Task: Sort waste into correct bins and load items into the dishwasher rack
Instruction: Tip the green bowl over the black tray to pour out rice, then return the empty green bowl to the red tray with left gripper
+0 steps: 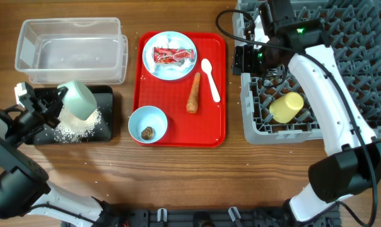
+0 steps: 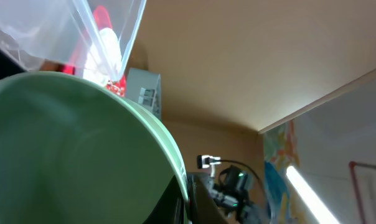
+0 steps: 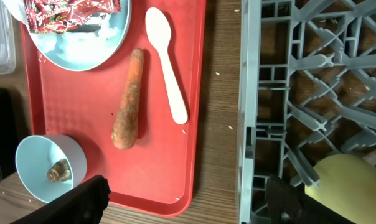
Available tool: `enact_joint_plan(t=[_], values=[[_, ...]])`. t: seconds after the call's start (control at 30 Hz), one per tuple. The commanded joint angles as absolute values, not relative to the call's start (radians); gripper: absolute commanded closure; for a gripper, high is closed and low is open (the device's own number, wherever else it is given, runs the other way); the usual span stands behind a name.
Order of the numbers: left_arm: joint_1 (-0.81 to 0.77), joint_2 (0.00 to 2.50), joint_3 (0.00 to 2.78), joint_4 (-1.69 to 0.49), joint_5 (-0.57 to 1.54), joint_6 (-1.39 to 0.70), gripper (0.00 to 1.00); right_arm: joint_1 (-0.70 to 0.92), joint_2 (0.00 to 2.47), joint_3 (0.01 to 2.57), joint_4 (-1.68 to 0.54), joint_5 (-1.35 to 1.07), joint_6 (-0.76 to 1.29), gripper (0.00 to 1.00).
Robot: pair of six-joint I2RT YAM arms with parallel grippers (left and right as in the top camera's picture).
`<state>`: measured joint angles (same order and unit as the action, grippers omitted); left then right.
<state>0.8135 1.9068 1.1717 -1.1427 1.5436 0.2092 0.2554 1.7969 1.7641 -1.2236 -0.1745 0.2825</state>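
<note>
Left wrist view puts the green bowl [image 2: 70,149] right against the lens. My left gripper [image 1: 52,104] is pinched on its rim, holding it tipped over the black tray [image 1: 105,96], with rice [image 1: 77,129] heaped below. The bowl looks light, stiff and smooth, likely slippery, so the rim is the place to hold. My right gripper [image 3: 188,198] hangs spread beside the rack [image 3: 261,124]. The red wrapper [image 3: 70,11] carries print I cannot read.
</note>
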Motion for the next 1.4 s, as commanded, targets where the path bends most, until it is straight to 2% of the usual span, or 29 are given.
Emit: enact_joint_plan(t=[0.0, 0.13, 0.23, 0.27, 0.37, 0.57, 0.8, 0.9, 1.0, 1.13, 1.3, 1.37], values=[[0.833, 1.913, 1.176, -1.149, 1.573, 0.239, 0.96, 0.258, 1.81, 1.773, -1.225, -0.155, 0.262, 0.16], [0.854, 1.913, 1.177, -1.211, 1.577, 0.203, 0.96, 0.258, 1.81, 1.773, -1.23, -0.154, 0.257, 0.16], [0.876, 1.913, 1.176, -1.156, 1.574, 0.184, 0.96, 0.258, 1.81, 1.773, -1.231, -0.154, 0.257, 0.17], [0.883, 1.913, 1.177, -1.209, 1.577, 0.176, 0.96, 0.258, 1.81, 1.773, -1.232, -0.154, 0.257, 0.16], [0.883, 1.909, 1.177, -1.252, 1.573, 0.287, 0.96, 0.258, 1.81, 1.773, -1.232, -0.155, 0.26, 0.17], [0.841, 1.892, 1.178, -1.28, 1.551, 0.339, 0.96, 0.258, 1.81, 1.773, -1.232, -0.155, 0.262, 0.16], [0.567, 1.607, 1.26, -1.283, 1.522, 0.389, 0.96, 0.258, 1.81, 1.773, -1.228, -0.154, 0.253, 0.17], [0.437, 1.528, 1.308, -1.21, 1.446, 0.347, 0.96, 0.258, 1.81, 1.773, -1.227, -0.154, 0.252, 0.16], [0.303, 1.488, 1.314, -1.036, 1.257, 0.146, 0.96, 0.258, 1.81, 1.773, -1.228, -0.154, 0.241, 0.16], [0.08, 1.477, 1.314, -0.823, 0.815, -0.137, 0.96, 0.258, 1.81, 1.773, -1.228, -0.153, 0.235, 0.16], [-0.221, 1.502, 1.313, -0.698, 0.254, -0.204, 0.96, 0.258, 1.81, 1.773, -1.228, -0.146, 0.234, 0.16], [-0.33, 1.527, 1.313, -0.687, 0.096, -0.203, 0.96, 0.258, 1.81, 1.773, -1.228, -0.132, 0.234, 0.17]])
